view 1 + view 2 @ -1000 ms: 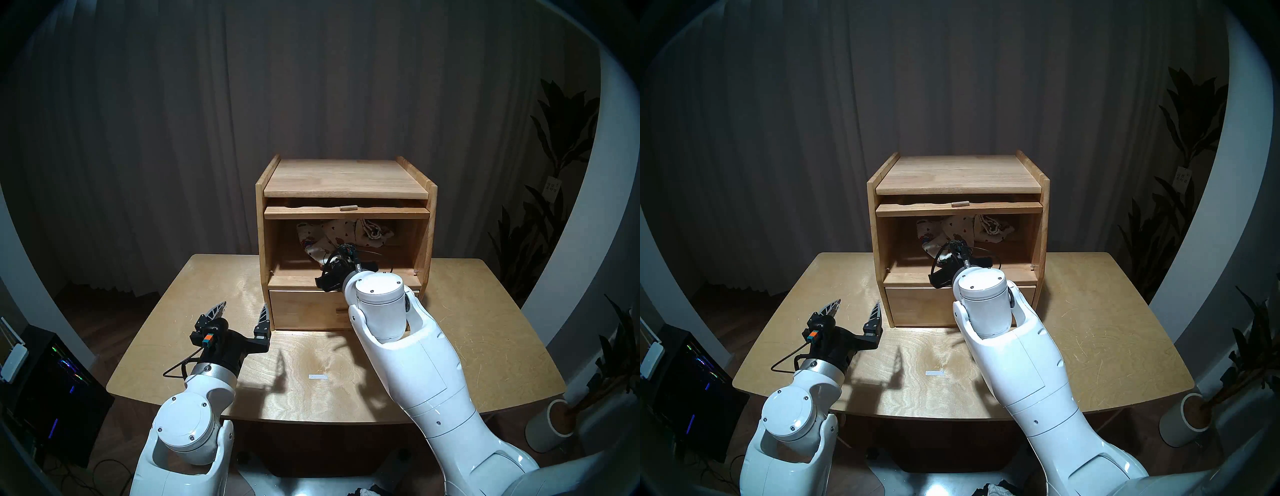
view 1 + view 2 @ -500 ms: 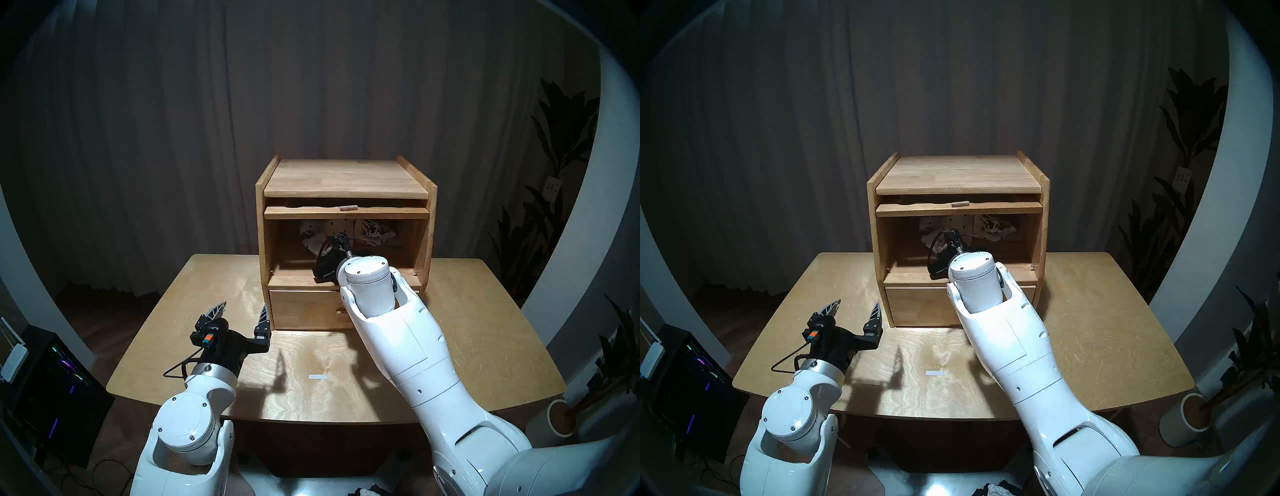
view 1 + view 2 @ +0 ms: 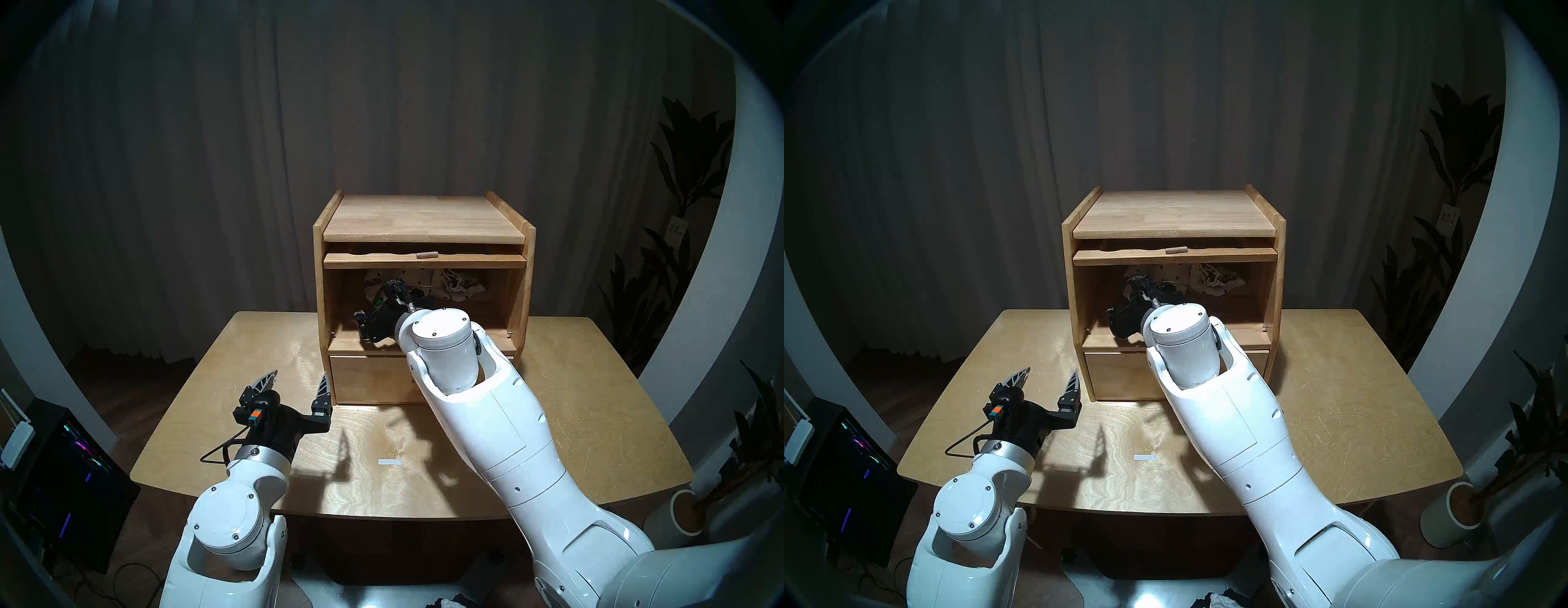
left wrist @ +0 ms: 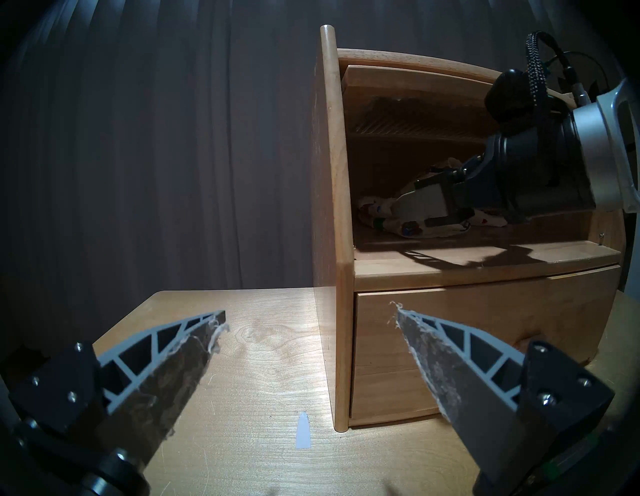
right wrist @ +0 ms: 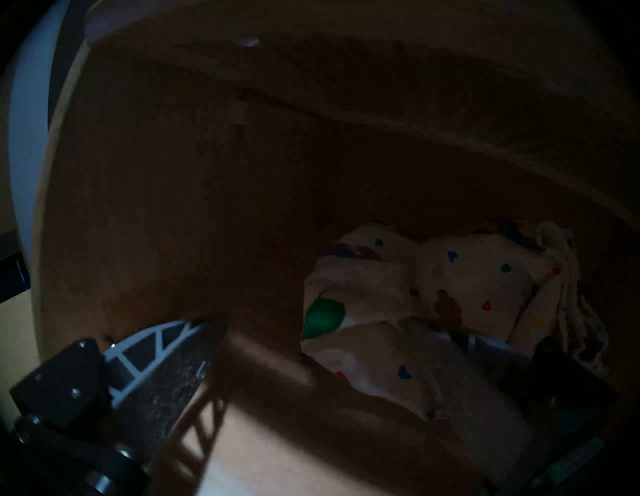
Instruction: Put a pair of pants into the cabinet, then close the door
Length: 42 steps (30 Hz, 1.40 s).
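The right gripper (image 5: 318, 350) is reaching into the upper compartment of the cabinet (image 3: 424, 212), which is standing on the table (image 3: 594, 403). Its jaws are spread open, one finger (image 5: 450, 350) lying against the pair of pants (image 5: 450, 287) and the other out to the side over bare wood. The pants are lying crumpled on the compartment floor toward the back, gripped by nothing. The door (image 3: 424, 260) is sitting raised and tucked flat under the cabinet top, leaving the compartment open. The left gripper (image 3: 297, 384) is hovering over the table just left of the drawer (image 3: 369, 378), jaws wide open and holding nothing.
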Each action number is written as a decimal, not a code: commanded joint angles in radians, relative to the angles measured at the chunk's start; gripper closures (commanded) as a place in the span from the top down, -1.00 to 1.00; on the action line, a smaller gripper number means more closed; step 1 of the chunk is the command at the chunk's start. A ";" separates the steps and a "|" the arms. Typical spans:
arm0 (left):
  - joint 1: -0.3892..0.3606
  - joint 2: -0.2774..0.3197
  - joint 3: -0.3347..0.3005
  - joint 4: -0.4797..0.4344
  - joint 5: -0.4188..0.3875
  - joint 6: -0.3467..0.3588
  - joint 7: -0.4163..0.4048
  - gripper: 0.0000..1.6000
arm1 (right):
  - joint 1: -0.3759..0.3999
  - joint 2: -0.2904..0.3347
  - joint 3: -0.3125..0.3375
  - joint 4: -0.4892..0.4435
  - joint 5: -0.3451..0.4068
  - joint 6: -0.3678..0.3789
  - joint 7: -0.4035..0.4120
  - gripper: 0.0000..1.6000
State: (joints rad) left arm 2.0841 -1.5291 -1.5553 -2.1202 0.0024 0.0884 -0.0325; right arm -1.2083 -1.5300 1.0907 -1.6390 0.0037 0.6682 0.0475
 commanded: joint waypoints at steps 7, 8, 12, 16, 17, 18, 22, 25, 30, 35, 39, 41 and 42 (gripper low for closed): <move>-0.007 0.000 0.001 -0.009 0.000 -0.004 0.000 1.00 | -0.011 -0.025 -0.069 -0.181 0.054 -0.016 0.090 1.00; -0.007 0.000 0.001 -0.008 0.000 -0.004 0.000 1.00 | -0.011 -0.028 -0.077 -0.207 0.059 -0.017 0.098 1.00; -0.008 0.000 0.001 -0.005 0.000 -0.004 0.000 1.00 | 0.014 -0.059 -0.107 -0.243 0.082 -0.036 0.128 1.00; -0.009 0.000 0.001 -0.003 0.000 -0.004 0.001 1.00 | 0.057 -0.093 -0.112 -0.294 0.100 -0.063 0.145 1.00; -0.009 0.000 0.001 -0.003 0.000 -0.005 0.001 1.00 | 0.071 -0.102 -0.108 -0.310 0.106 -0.071 0.150 1.00; -0.009 0.000 0.001 -0.003 0.000 -0.005 0.001 1.00 | 0.088 -0.111 -0.097 -0.320 0.111 -0.080 0.150 1.00; -0.010 0.000 0.001 -0.002 0.000 -0.005 0.002 1.00 | 0.141 -0.131 -0.033 -0.385 0.125 -0.107 0.141 1.00; -0.011 0.000 0.002 -0.002 0.000 -0.005 0.002 1.00 | 0.158 -0.133 0.050 -0.409 0.119 -0.136 0.114 1.00; -0.011 0.000 0.002 -0.001 0.000 -0.005 0.003 1.00 | 0.167 -0.043 0.127 -0.480 0.094 -0.149 0.020 1.00; -0.012 0.000 0.002 0.001 0.000 -0.005 0.003 1.00 | 0.118 0.035 0.226 -0.506 0.064 -0.142 -0.082 1.00; -0.012 0.000 0.002 0.003 0.001 -0.005 0.004 1.00 | 0.074 0.088 0.284 -0.491 0.035 -0.131 -0.144 1.00; -0.012 0.000 0.002 0.003 0.001 -0.005 0.004 1.00 | 0.046 0.111 0.318 -0.478 0.024 -0.125 -0.180 1.00; -0.012 0.000 0.002 0.004 0.001 -0.005 0.004 1.00 | 0.030 0.132 0.345 -0.471 0.019 -0.124 -0.196 1.00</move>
State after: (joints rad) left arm 2.0805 -1.5296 -1.5546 -2.0998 0.0030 0.0882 -0.0273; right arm -1.1025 -1.5037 1.3010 -2.1154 0.0600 0.5395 -0.0526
